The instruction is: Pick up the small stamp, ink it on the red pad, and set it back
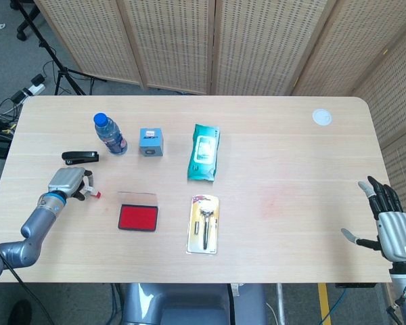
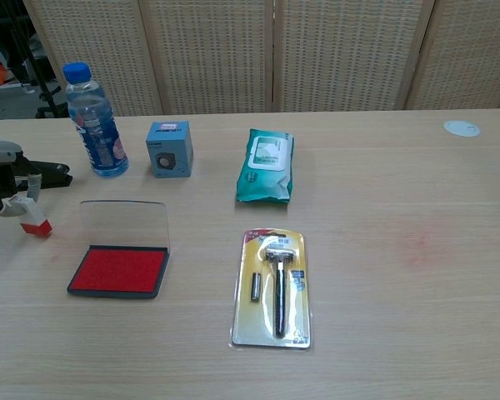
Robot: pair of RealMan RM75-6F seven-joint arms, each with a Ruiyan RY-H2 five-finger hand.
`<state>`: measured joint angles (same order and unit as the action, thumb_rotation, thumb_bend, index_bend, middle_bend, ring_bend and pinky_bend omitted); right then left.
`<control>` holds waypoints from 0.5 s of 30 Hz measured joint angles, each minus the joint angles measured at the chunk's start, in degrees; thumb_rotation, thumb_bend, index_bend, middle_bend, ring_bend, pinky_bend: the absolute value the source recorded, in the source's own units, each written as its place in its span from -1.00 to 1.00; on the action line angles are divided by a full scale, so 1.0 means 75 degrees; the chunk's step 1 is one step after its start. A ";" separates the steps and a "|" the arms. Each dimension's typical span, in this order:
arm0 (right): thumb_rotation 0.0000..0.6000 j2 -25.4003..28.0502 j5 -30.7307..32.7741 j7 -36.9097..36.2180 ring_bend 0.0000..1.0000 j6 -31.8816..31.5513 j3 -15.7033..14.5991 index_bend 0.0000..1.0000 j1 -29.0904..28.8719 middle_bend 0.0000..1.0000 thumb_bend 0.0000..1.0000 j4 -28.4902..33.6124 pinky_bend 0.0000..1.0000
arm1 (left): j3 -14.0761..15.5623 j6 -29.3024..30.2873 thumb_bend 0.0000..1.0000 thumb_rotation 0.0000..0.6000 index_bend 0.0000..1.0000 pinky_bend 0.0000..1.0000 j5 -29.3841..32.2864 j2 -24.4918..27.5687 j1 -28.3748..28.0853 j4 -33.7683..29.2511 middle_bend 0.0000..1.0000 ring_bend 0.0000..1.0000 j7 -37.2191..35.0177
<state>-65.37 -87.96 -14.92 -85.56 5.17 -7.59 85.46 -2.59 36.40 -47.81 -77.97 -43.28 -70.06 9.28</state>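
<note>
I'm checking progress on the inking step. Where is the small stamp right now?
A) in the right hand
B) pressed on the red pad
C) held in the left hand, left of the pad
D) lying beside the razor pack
C: the left hand holds the small stamp, left of the red pad and not touching it.

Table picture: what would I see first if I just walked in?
Probably the bright red ink pad, open near the front left of the table. Just left of it, the left hand holds a small stamp with a red base. The green wipes pack sits mid-table.
</note>
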 measured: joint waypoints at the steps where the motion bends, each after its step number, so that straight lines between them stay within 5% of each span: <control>1: 1.00 0.0001 0.0001 0.0003 -1.00 -0.0002 0.0001 -1.00 0.0001 -1.00 -1.00 0.0000 -1.00 | -0.0001 0.0026 -0.20 1.00 0.21 0.84 0.0021 -0.0042 -0.0001 0.0019 1.00 1.00 0.0040; 15: 1.00 0.0039 0.0007 -0.0083 -1.00 -0.0071 0.0024 -1.00 0.0032 -1.00 -1.00 0.0014 -1.00 | 0.0044 0.0149 -0.29 1.00 0.11 0.84 0.0333 -0.0233 -0.0074 0.0057 1.00 1.00 0.0570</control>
<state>-65.07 -87.90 -15.55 -86.10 5.35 -7.35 85.56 -2.26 37.52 -45.31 -79.72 -43.83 -69.63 13.55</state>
